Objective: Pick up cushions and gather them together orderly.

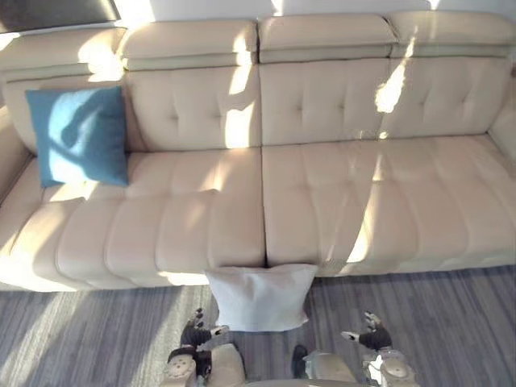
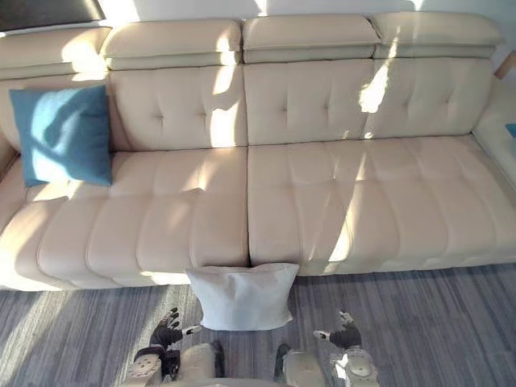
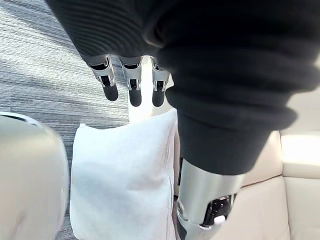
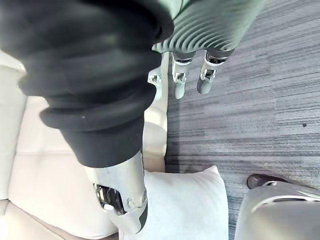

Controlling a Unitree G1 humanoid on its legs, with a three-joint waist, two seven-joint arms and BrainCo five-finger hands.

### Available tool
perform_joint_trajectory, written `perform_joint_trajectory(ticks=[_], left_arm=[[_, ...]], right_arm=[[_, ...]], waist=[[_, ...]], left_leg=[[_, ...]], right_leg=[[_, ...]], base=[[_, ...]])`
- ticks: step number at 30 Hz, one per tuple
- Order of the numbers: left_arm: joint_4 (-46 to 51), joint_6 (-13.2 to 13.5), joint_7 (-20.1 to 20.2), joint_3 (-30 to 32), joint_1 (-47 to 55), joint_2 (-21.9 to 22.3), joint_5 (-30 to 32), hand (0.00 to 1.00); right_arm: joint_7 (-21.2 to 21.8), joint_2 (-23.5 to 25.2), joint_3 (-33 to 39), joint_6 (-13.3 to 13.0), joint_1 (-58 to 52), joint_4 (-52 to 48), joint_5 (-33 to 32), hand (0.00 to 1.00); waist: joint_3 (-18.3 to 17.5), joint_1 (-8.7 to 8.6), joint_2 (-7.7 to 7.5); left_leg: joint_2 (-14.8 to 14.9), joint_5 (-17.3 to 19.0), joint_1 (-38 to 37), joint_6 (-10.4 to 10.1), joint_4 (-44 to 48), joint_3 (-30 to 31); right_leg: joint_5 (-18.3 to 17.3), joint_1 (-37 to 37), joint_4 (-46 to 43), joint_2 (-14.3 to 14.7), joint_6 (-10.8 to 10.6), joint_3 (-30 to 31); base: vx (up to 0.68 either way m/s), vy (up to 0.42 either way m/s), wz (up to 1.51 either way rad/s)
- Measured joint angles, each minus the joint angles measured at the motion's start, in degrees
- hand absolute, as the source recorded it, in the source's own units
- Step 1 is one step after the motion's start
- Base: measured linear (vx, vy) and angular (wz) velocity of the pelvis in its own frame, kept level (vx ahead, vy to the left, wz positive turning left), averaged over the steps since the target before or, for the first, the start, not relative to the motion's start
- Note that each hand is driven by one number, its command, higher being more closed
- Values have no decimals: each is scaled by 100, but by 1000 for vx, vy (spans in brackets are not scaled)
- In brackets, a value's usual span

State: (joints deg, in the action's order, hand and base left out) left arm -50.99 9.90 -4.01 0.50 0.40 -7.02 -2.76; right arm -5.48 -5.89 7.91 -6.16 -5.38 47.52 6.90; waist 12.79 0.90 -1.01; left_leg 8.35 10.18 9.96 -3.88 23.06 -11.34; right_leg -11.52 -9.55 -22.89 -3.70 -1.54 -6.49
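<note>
Beige sofa (image 1: pixel 339 201) spanning the scene, with grey carpeted floor (image 1: pixel 81 339) in front of it and patches of sunlight across both.

At far left, a blue cushion (image 1: pixel 81 137) stands on the seat, leaning against the backrest. Lower centre, a white cushion (image 1: pixel 260 297) sits on the floor, its upper edge resting against the sofa front. It is well apart from the blue one.

The left hand (image 1: pixel 196 329) hovers just left of the white cushion with its fingers (image 3: pixel 134 90) straight and relaxed, holding nothing. The right hand (image 1: pixel 369 332) hovers to the cushion's right, a little farther off, with its fingers (image 4: pixel 179 82) likewise extended and empty.

Likely hazards:
- The white cushion looks soft. A squeeze from one side only would probably fold it or let it slide down.
- Uneven closing of the two hands could twist it, or push it against the sofa base instead of lifting it.
- Setting it down carelessly could tip the leaning blue cushion and spoil an orderly pairing.
</note>
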Motion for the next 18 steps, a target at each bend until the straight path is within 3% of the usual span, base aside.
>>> perform_joint_trajectory(ticks=[4, 7, 8, 11, 13, 18], left_arm=[[274, 6, -78, -36, -360, -186, -75, 0], [376, 64, -293, 35, -833, -425, -375, 0], [383, 75, -395, 202, -1090, -518, -550, 0], [380, 131, -544, 674, -1516, -570, -799, 0], [352, 173, -642, 1219, -2170, -578, -1015, 0], [331, 187, -747, 1780, -3203, -632, -1339, 0]], right_arm=[[-204, 0, -2, -13, 455, -200, -6, 0], [-334, -27, -3, -22, 843, -343, -107, 0], [-396, -38, -5, -21, 1132, -347, -253, 0], [-458, -94, -7, -19, 1594, -332, -444, 0], [-614, -242, -5, -3, 2273, -278, -497, 0], [-820, -475, -1, 0, 3536, -98, -772, 0]], waist=[[415, -4, -9], [760, 21, -45], [978, 22, -39], [1141, 15, -32], [1494, -1, -25], [1761, -10, -17]], left_leg=[[58, 118, 562, 151, 747, -66], [118, 475, 1244, 268, 1491, -92], [170, 653, 1641, 311, 1905, -91], [268, 931, 2474, 370, 2470, -65], [361, 945, 3375, 387, 3115, 19], [494, 995, 4949, 474, 3998, 157]], right_leg=[[-37, -648, -841, -123, -38, 45], [-396, -1328, -1619, -236, -11, 49], [-559, -1717, -2010, -256, -13, 88], [-804, -2528, -2507, -249, -16, 154], [-881, -3367, -3040, -245, 12, 177], [-1007, -4902, -3916, -240, 60, 212]], base=[[9, 82, -4], [-96, 47, 6], [-98, 22, -3], [-140, 10, -8], [-189, -6, -3], [-187, -38, -2]])
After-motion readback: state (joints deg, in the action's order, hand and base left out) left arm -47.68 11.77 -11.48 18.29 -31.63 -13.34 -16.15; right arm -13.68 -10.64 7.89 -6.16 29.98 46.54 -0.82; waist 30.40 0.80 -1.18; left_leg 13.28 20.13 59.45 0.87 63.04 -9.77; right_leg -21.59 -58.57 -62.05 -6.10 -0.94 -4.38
